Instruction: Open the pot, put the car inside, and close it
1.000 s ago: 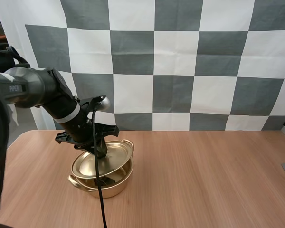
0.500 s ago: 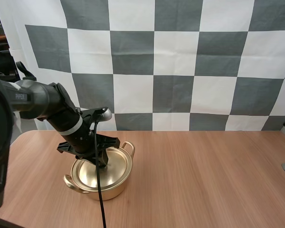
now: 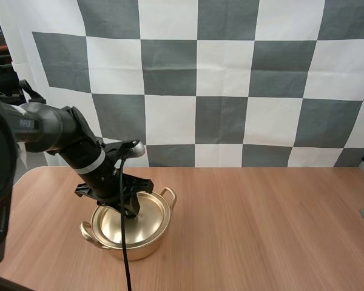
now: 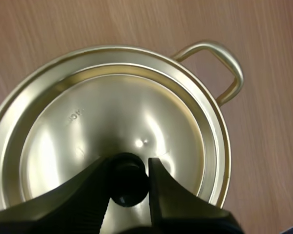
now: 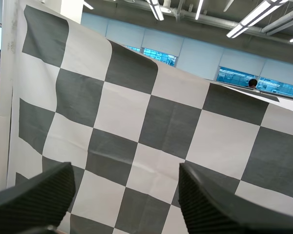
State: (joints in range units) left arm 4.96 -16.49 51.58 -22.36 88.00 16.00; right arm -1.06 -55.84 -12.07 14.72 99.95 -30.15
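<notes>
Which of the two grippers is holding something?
The left gripper: its tips pinch the black knob of the pot lid. The right gripper is open and holds nothing.

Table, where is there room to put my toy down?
The table is bare from the pot out to its right edge. It is crowded at the pot, where the left gripper pinches the lid by its knob.

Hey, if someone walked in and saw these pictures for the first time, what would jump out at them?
A shiny gold pot sits near the left end of the wooden table, its lid on. The left claw comes down over it, pinching the lid's black knob. The right claw is open, holding nothing.
</notes>
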